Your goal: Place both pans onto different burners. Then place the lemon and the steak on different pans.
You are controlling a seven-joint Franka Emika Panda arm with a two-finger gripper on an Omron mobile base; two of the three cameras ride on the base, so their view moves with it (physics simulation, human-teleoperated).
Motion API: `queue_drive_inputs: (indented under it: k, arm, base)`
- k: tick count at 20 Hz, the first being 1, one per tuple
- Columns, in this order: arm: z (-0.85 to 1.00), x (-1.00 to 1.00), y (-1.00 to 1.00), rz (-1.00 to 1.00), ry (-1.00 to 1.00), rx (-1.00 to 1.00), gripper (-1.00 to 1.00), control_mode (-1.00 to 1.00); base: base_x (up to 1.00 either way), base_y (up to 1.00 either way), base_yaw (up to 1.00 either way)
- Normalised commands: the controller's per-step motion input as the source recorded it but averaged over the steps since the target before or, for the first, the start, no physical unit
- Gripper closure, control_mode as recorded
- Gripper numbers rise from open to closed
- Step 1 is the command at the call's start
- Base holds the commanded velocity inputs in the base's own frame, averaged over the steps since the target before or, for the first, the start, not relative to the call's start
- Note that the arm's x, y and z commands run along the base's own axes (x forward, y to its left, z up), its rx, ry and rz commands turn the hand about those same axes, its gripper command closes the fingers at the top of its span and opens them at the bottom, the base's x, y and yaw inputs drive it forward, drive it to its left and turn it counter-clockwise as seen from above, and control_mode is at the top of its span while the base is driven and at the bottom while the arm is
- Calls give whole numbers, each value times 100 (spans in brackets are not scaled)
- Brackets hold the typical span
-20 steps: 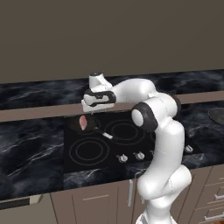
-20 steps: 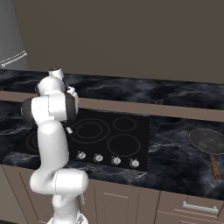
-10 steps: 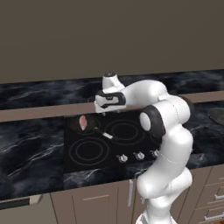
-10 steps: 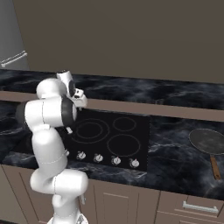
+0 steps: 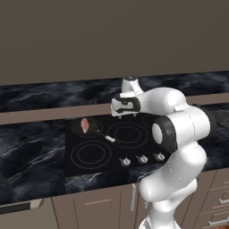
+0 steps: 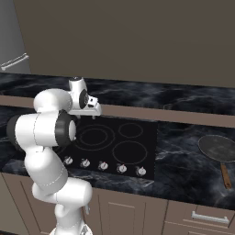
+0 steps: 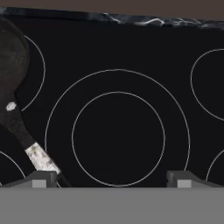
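Two dark frying pans sit well apart in this kitchen. The smaller black round pan [image 5: 91, 127] with a black, light-tipped handle rests on the rear left burner of the flat glossy black glass cooktop [image 5: 85, 169], and a flat slab of pinkish-red raw steak [image 5: 85, 125] lies inside it. Its handle points toward the middle of the cooktop, the pale tip [image 7: 41, 159] lying just beside one finger of the gripper in the hand view. The wider dark grey pan [image 6: 219, 148] with a long brown handle lies on the black marbled stone counter [image 6: 183, 158] to the right of the cooktop, off the glass, its handle pointing toward the counter's front edge.

The white arm's two-finger gripper [image 7: 109, 177] hangs above the cooktop with its fingers spread wide and nothing between them. In the hand view it looks down on a large burner [image 7: 117, 127] drawn as two thin grey concentric rings, bare of any pan. From the left base view the hand [image 5: 126, 105] hovers over the rear middle of the cooktop, to the right of the black pan. Small silver knobs [image 6: 103, 165] run along the cooktop's front edge.
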Motion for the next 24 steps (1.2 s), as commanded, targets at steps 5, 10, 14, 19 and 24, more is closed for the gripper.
queue_drive_inputs:
  k: [5, 10, 14, 19, 24]
  arm:
    - [10, -10, -46, 0, -3, 13, -100, -100]
    - [0, -5, -15, 0, 0, 18, -100, -100]
    - [0, -14, -1, 0, 0, 14, -100, -100]
    - [0, -7, 0, 0, 0, 5, -100, -100]
    - [0, 0, 6, 0, 0, 0, -100, -100]
  base:
    - [0, 0, 0]
    - [0, 0, 0]
    - [0, 0, 0]
    - [0, 0, 0]
    - [0, 0, 0]
